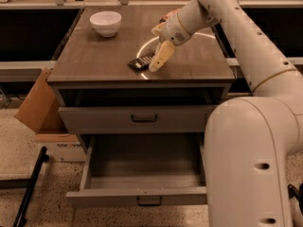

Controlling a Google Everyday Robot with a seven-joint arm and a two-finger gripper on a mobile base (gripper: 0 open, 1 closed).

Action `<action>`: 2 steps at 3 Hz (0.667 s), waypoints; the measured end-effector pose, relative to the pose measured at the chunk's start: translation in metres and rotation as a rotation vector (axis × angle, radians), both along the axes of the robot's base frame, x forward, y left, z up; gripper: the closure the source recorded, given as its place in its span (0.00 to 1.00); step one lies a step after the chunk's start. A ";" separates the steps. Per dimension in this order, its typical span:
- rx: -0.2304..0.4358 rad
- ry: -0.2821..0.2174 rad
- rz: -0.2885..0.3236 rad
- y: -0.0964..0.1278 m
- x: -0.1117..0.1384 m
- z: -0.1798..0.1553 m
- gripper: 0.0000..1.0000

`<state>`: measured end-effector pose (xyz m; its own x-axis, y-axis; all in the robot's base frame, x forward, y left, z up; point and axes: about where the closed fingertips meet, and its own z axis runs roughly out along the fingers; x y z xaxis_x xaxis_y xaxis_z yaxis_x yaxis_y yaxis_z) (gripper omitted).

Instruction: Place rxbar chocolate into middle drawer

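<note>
**Gripper down at the bar on the desk, middle drawer pulled out**

The gripper [156, 66] is lowered over the front middle of the wooden desk [94, 60], its cream tip pointing down and meeting the right end of the rxbar chocolate [140, 62]. The jaws are open, not closed on the bar. The rxbar chocolate lies flat on the desk top, a dark wrapper set at a slight angle, near the front edge. The white arm reaches in from the right and crosses the back right of the desk.

A white bowl [105, 22] sits upright at the back left of the desk, well apart from the bar. Below the top, the upper drawer [113, 119] is shut. The middle drawer [109, 198] beneath it stands pulled out toward the camera. A cardboard box [35, 109] leans beside the cabinet on the left.
</note>
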<state>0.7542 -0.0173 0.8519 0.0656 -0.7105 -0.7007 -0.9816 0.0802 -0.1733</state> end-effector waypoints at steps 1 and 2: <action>-0.031 0.019 0.019 0.006 0.001 -0.006 0.00; -0.046 0.039 0.024 0.008 0.003 -0.013 0.00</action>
